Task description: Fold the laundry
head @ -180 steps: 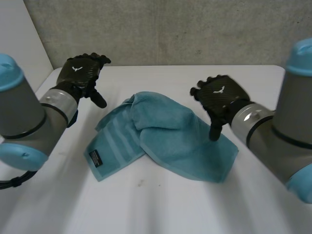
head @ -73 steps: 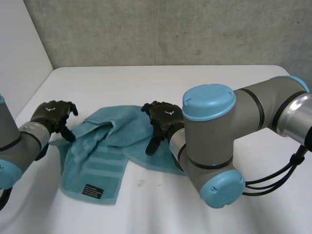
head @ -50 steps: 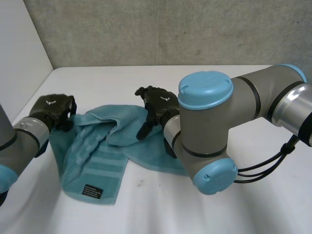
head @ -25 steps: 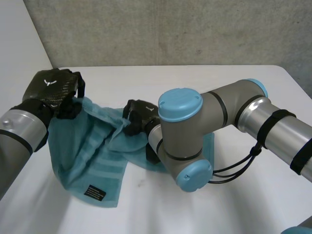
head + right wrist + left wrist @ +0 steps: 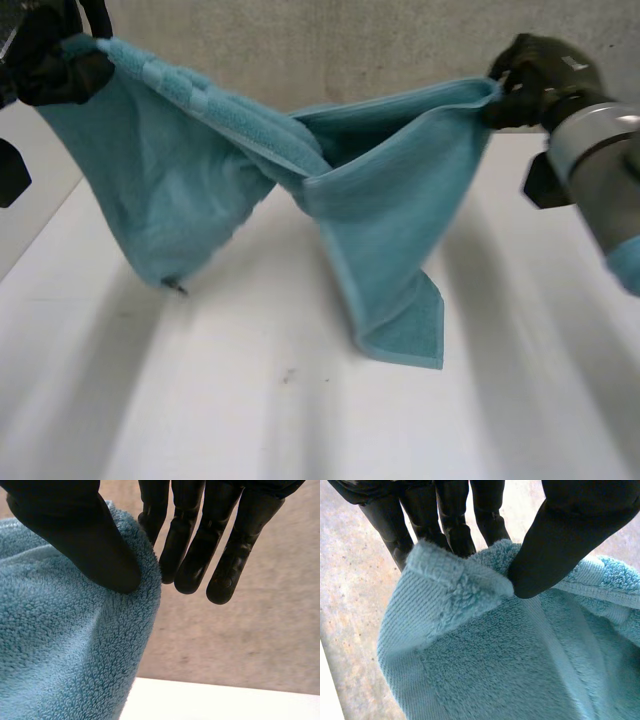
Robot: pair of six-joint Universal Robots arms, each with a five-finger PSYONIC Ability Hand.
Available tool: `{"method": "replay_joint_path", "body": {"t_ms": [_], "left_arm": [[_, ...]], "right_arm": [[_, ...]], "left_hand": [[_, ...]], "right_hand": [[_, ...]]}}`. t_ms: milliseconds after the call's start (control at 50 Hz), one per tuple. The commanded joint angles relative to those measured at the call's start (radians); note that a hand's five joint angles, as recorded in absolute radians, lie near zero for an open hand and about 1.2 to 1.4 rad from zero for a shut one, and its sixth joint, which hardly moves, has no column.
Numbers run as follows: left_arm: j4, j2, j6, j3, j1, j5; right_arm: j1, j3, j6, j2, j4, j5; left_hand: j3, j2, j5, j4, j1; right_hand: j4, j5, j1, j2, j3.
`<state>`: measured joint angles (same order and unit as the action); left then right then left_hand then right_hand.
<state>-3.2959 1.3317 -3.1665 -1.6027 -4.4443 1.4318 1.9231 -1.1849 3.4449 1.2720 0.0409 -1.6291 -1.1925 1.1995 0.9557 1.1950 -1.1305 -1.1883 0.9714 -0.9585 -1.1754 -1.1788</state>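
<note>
Pinching with black thumb [image 5: 570, 535] against straight fingers [image 5: 445, 520] of the left hand [image 5: 45, 60]: a hemmed corner of the teal terry-cloth towel [image 5: 390, 200], pile bunched up at the fingertips. Pinching likewise with the right hand [image 5: 540, 80]: thumb [image 5: 80, 535] pressed into the pile against the nearest finger, other fingers [image 5: 235, 540] straight and bare beside the cloth edge. Closed on cloth at both ends, narrow rather than wide.

Held high and well apart above the white table [image 5: 300, 430], in front of the grey concrete wall [image 5: 300, 40]. Strung from hand to hand by its long axis, across the table, and hanging below both sets of fingers. Not flat, though: twisted about midway, with a broad sheet drooping under the left hand and a long narrow tail dropping on the right hand's side of the twist. Lowest corner near the table, touching or not impossible to tell.

Likely partway through opening out, no fold made yet. Calls, probably, for undoing that twist before laying down; neither hand clearly nearer to it.

Seen from the wrists: the grip itself, thumb on cloth. Seen from the head: the twist, the sag, the tail.
</note>
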Motion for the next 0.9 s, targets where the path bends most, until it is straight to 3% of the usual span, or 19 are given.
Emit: {"method": "replay_joint_path", "body": {"t_ms": [20,120,180,220,260,320,420,540,640,840,900], "left_arm": [[-0.005,0.032,0.014,-0.012,0.009,-0.004],[-0.007,0.129,0.011,-0.020,0.014,-0.002],[-0.010,0.202,0.008,-0.019,0.039,-0.001],[-0.016,0.219,0.006,-0.016,0.048,-0.001],[-0.031,0.233,0.005,-0.016,0.059,0.001],[-0.041,0.234,0.005,-0.026,0.069,-0.002],[-0.034,0.215,0.003,-0.085,0.102,-0.005],[-0.013,0.133,-0.055,-0.212,0.129,-0.007],[0.074,0.052,-0.128,-0.331,0.155,-0.005],[0.261,-0.034,-0.138,-0.416,0.221,-0.007],[0.291,-0.034,-0.138,-0.433,0.247,-0.007]], "right_arm": [[-0.136,-0.012,-0.026,0.007,0.005,0.127],[-0.196,0.027,-0.067,-0.075,0.016,0.156],[-0.204,0.129,-0.125,-0.198,0.072,0.161],[-0.204,0.168,-0.150,-0.230,0.109,0.158],[-0.201,0.208,-0.188,-0.258,0.164,0.155],[-0.204,0.203,-0.226,-0.266,0.207,0.156],[-0.201,0.139,-0.237,-0.234,0.209,0.167],[-0.191,0.035,-0.245,-0.102,0.195,0.182],[-0.181,-0.028,-0.309,-0.085,0.206,0.193],[-0.095,-0.151,-0.354,-0.076,0.201,0.181],[-0.050,-0.174,-0.337,-0.074,0.180,0.175]], "left_hand": [[-0.204,0.197,0.266,0.201,-0.266],[-0.204,0.197,0.266,0.201,-0.266],[-0.204,0.197,0.266,0.201,-0.266],[-0.204,0.197,0.266,0.201,-0.266],[-0.204,0.197,0.266,0.201,-0.266],[-0.204,0.197,0.266,0.201,-0.266],[-0.204,0.197,0.266,0.201,-0.266],[-0.204,0.197,0.266,0.201,-0.266],[-0.204,0.197,0.266,0.201,-0.266],[-0.204,0.197,0.266,0.201,-0.266],[0.039,-0.046,0.024,-0.041,-0.023]], "right_hand": [[-0.208,0.250,-0.438,-0.221,-0.217],[-0.208,0.250,-0.438,-0.221,-0.217],[-0.171,0.214,-0.401,-0.184,-0.181],[0.028,0.015,-0.202,0.015,0.018],[0.465,-0.422,0.235,0.452,0.455],[0.707,-0.664,0.477,0.694,0.697],[0.736,-0.694,0.507,0.723,0.727],[0.739,-0.697,0.509,0.726,0.730],[0.766,-0.723,0.536,0.753,0.756],[0.871,-0.829,0.641,0.858,0.862],[0.904,-0.861,0.674,0.891,0.894]]}}
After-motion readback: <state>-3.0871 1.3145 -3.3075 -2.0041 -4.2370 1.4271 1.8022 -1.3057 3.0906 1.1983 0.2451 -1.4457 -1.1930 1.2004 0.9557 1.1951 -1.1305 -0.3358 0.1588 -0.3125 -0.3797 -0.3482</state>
